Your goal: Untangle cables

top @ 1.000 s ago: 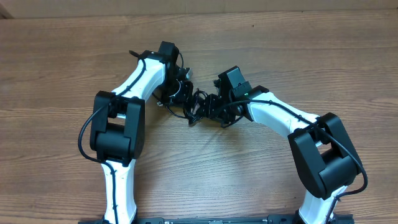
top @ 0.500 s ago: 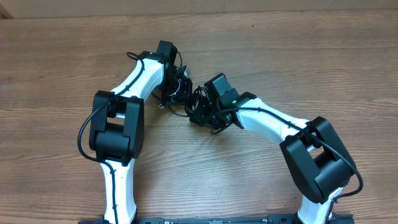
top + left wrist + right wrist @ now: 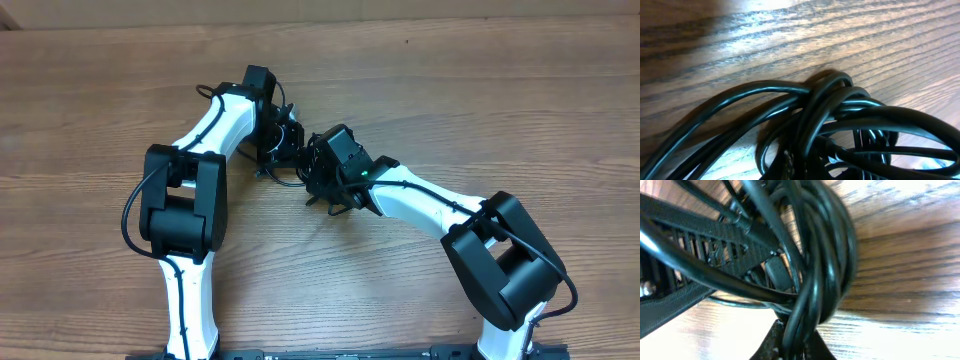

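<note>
The cables [image 3: 297, 172] are a knot of thin black cords on the wooden table, between my two grippers. My left gripper [image 3: 284, 143] sits at the knot's upper left. In the left wrist view the looped cables [image 3: 830, 115] fill the lower half of the frame and hide the fingers, and the strands run straight into the jaw area. My right gripper [image 3: 318, 172] presses into the knot from the right. In the right wrist view its dark fingers [image 3: 769, 342] are shut on a bundle of cable strands [image 3: 825, 255] that rises between them.
The wooden table [image 3: 480, 90] spreads all round the knot. The two wrists stand very close together over the cables. A black slotted bar [image 3: 690, 255] crosses the upper left of the right wrist view, right behind the strands.
My right gripper has swung left into the knot, close to the left gripper, and closed on a bundle of strands. The left arm shifted slightly left, still shut.
</note>
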